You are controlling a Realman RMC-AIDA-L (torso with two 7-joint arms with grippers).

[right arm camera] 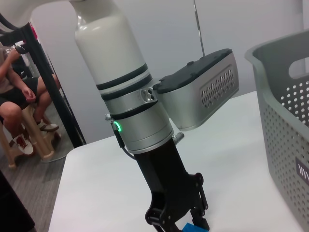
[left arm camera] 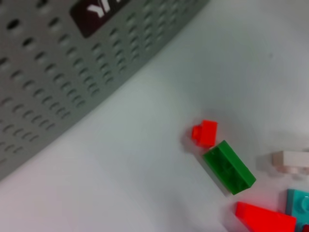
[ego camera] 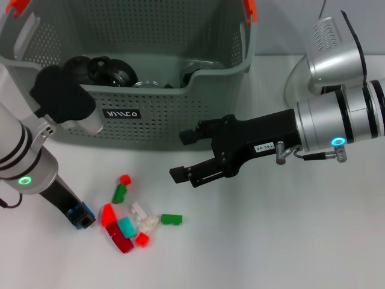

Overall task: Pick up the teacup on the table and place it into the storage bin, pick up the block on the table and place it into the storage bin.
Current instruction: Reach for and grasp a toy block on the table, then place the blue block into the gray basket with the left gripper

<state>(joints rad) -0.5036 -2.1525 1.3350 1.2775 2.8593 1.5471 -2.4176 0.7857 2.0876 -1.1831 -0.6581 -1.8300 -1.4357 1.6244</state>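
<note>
Left gripper [ego camera: 81, 217] lower left, closing around a blue block [ego camera: 82, 215], low at the table beside the loose brick pile [ego camera: 129, 226] | right gripper [ego camera: 191, 158] centre frame, released, empty, hovering before the storage bin [ego camera: 198, 114] | bin across the top; dark items inside, teacup not identifiable.

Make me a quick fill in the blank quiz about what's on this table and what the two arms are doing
1. The left pincer is closing around a small ____ block, low over the table.
2. The right pincer hangs open in front of the storage bin, holding ____.
3. The lone green block lies to the ____ of the block pile in the head view.
4. The black label sits on the bin's ____ wall.

Missing words: blue; nothing; right; front
</note>
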